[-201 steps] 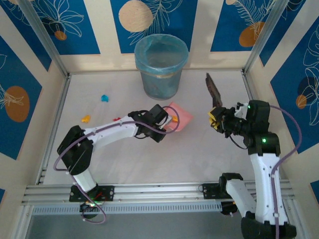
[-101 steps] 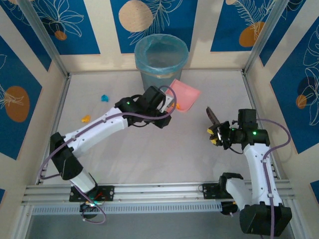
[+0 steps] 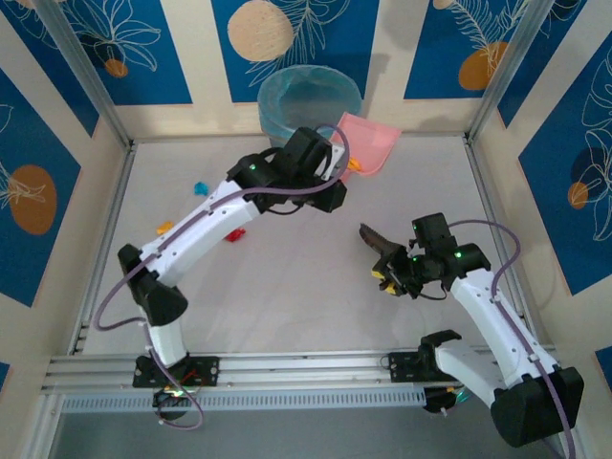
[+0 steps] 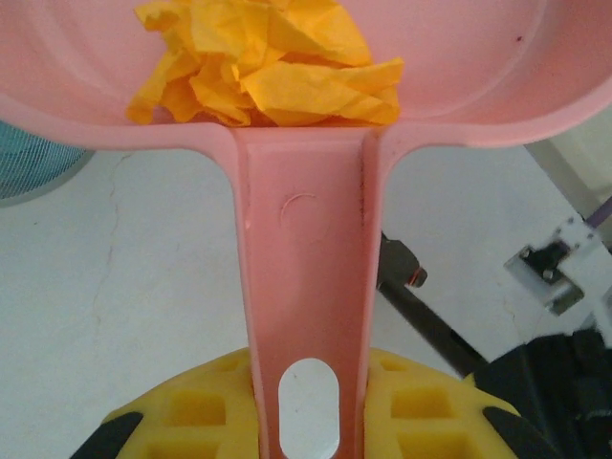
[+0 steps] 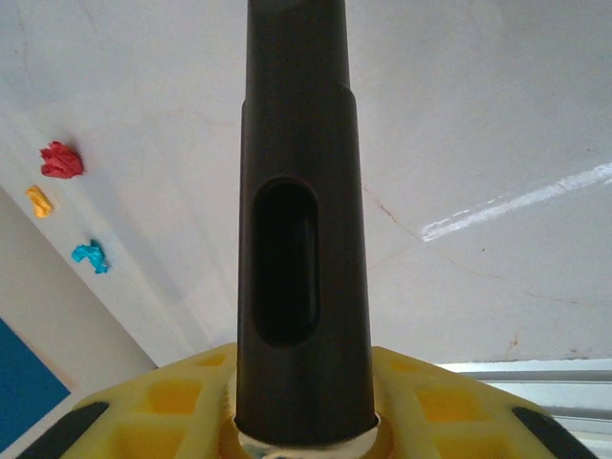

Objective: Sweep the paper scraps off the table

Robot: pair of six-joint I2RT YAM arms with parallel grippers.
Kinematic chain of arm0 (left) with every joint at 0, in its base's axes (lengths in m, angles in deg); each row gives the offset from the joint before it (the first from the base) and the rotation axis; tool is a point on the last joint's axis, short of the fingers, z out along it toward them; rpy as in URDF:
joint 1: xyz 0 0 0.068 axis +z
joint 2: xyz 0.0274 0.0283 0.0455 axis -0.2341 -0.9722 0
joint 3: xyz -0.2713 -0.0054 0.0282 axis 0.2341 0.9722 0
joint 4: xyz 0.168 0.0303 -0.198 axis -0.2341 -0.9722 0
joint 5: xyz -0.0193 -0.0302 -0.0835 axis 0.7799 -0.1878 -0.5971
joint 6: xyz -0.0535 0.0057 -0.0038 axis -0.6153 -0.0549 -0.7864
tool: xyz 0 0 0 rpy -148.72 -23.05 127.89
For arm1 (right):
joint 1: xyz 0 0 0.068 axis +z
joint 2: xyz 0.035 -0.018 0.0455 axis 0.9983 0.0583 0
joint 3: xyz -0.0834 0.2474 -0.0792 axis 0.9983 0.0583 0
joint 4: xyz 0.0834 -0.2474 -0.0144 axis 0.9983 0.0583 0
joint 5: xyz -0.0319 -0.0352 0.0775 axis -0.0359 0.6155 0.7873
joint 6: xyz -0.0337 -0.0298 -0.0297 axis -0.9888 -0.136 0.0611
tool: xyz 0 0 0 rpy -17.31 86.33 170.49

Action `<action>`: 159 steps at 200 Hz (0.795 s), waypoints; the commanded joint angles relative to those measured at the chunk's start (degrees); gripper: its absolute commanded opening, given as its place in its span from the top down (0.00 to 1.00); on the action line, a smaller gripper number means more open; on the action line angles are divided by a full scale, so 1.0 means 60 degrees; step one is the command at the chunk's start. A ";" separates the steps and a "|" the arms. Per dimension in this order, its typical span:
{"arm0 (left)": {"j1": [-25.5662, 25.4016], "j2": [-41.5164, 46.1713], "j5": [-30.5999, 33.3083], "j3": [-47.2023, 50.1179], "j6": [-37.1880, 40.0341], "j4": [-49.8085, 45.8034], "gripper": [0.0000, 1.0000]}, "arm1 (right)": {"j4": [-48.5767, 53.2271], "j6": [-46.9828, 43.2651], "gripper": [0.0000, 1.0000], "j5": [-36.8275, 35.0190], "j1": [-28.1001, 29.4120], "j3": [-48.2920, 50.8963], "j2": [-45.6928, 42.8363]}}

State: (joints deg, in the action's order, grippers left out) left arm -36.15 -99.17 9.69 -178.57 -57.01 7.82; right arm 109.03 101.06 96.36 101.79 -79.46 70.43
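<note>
**Get the pan's lip over the bin before tipping**

The left end effector is clamped on the handle of the pink dustpan, held raised near the right rim of the blue-lined bin. An orange scrap sits crumpled in the pan's bowl against its back wall. The right end effector is closed around the dark brush, low over the right side of the worktop.

The step in hand looks like emptying. The pan's front edge should be fully above the bin's opening before any tilt. It should then tip steeply forward so the light paper slides in rather than off the side.

A blue scrap, a yellow scrap and a red scrap lie on the worktop's left, not yet swept.
</note>
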 commanded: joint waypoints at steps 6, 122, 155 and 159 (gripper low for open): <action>0.0469 -0.0832 -0.0211 -0.1937 -0.0659 -0.1057 1.00 | -0.0215 0.0376 1.00 -0.0203 0.0501 0.0191 0.0089; 0.2642 -0.1896 -0.4697 -0.2844 -0.4274 0.2203 1.00 | -0.0486 0.0964 1.00 -0.0613 0.1815 0.0100 0.0621; 0.3094 -0.1933 -0.5910 -0.2201 -0.5860 0.4217 1.00 | -0.0482 0.0969 1.00 -0.0698 0.2171 -0.0203 0.1113; 0.3134 -0.1936 -0.6031 -0.2099 -0.6059 0.4525 1.00 | -0.0478 0.0969 1.00 -0.0691 0.2225 -0.0256 0.1179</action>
State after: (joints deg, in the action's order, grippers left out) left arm -19.00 -110.51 -17.48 -193.06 -83.92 21.91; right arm 105.00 105.19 91.68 113.62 -79.14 75.55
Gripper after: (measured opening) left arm 0.211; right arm 0.325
